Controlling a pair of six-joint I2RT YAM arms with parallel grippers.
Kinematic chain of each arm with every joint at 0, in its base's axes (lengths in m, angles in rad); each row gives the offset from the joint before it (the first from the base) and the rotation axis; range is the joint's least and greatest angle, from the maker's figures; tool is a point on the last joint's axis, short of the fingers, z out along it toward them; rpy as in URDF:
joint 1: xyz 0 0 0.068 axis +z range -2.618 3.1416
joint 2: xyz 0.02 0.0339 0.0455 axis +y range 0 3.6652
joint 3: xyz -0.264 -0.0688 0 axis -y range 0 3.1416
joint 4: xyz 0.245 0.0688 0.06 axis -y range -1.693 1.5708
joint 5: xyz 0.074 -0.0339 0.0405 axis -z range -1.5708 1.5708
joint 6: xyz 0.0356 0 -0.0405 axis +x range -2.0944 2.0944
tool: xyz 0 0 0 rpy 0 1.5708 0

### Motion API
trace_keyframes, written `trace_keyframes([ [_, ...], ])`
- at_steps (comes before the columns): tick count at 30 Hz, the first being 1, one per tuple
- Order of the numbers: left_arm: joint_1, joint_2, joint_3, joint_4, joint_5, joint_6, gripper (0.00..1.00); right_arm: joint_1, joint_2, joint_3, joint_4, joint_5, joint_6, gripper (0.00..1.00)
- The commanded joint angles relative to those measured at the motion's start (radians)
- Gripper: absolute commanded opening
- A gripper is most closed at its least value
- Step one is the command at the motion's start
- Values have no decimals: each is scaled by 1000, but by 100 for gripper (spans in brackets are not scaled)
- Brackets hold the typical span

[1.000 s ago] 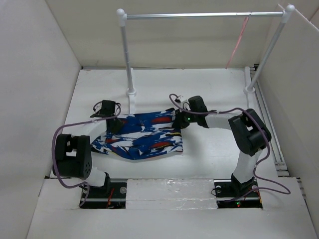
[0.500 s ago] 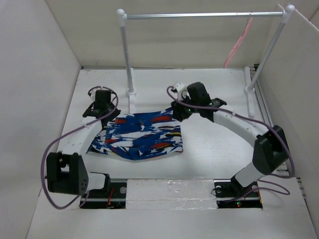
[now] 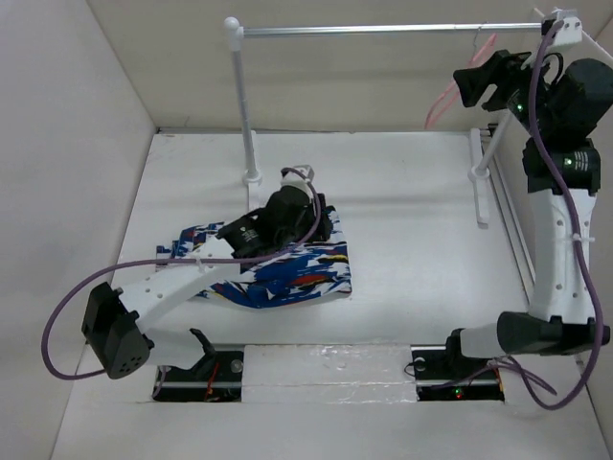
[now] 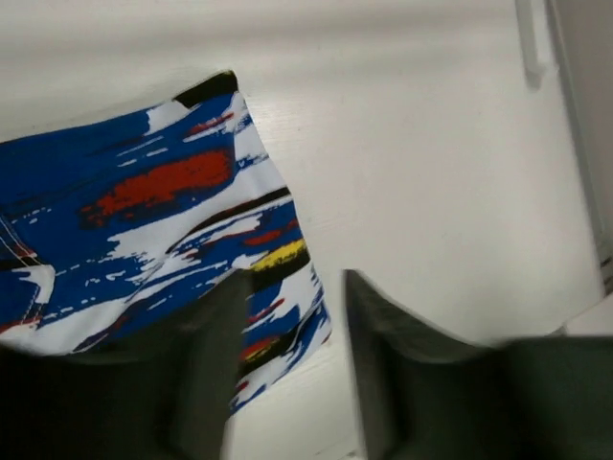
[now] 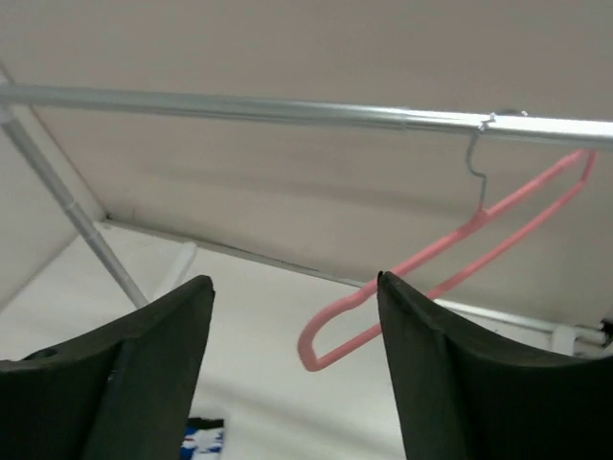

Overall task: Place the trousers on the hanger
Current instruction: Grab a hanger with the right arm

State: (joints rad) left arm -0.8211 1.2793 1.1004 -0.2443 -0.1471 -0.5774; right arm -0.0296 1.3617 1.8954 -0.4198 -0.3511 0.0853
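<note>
**Trousers** (image 3: 311,280): blue-and-white print with red, black and yellow streaks. They lie folded and flat on the white surface (image 3: 412,240), in front of the left post (image 3: 241,105). The left arm crosses over part of them in the top view. The left wrist view shows one edge of them (image 4: 144,220) with a dark band at the corner. A small scrap of the print (image 5: 203,433) shows at the bottom of the right wrist view.

**Hanger** (image 3: 442,103): thin and pink, hanging by its slim metal hook from the silver rail (image 3: 383,30) near the rail's right end, tilted. It is high above the surface and well apart from the trousers. In the right wrist view it (image 5: 431,251) slopes down and leftward from the rail (image 5: 239,105).

**Left gripper** (image 3: 321,222): well above the right-hand edge of the trousers. Its jaws are spread in the wrist view (image 4: 295,283), with the cloth's edge and bare surface showing in the gap. It does not touch the cloth.

**Right gripper** (image 3: 476,84): raised to rail height, just beside the hanger. Its jaws are spread wide and empty (image 5: 292,283). The hanger shows beyond them, its lower end in the gap, not gripped.
</note>
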Motion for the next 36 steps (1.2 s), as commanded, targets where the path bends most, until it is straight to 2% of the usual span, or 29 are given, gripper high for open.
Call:
trace_keyframes([
  [1, -96, 23, -2, 5, -66, -4, 52, -91, 86, -25, 88, -138, 236, 76],
  [3, -133, 31, -11, -4, -100, -13, 57, -131, 120, -35, 125, -164, 292, 79],
  [4, -156, 32, -14, -6, -103, -16, 58, -141, 128, -76, 207, -184, 363, 80],
  [9, -174, 14, -56, 7, -94, -35, 58, -151, 177, -211, 476, -245, 574, 79],
  [13, -174, 2, -85, 11, -88, -39, 57, -112, 234, -262, 721, -279, 724, 79],
  [18, -208, 3, -99, 4, -109, -67, 55, -81, 261, -294, 780, -255, 766, 78],
  [25, -217, -4, -109, -10, -121, -90, 51, -50, 290, -337, 871, -229, 821, 72],
  [26, -217, -9, -105, -19, -127, -91, 51, -38, 290, -341, 874, -224, 826, 69],
  [30, -217, -15, -93, -33, -138, -95, 49, -29, 263, -387, 886, -189, 824, 67],
  [32, -217, -17, -86, -33, -135, -95, 48, -29, 258, -423, 941, -177, 847, 63],
  [34, -217, -15, -82, -33, -132, -95, 48, -29, 261, -443, 1005, -180, 882, 53],
  [35, -217, -14, -80, -33, -131, -98, 48, -29, 261, -449, 1015, -183, 889, 43],
  [36, -217, -11, -80, -33, -129, -98, 48, -29, 261, -453, 1017, -184, 889, 41],
])
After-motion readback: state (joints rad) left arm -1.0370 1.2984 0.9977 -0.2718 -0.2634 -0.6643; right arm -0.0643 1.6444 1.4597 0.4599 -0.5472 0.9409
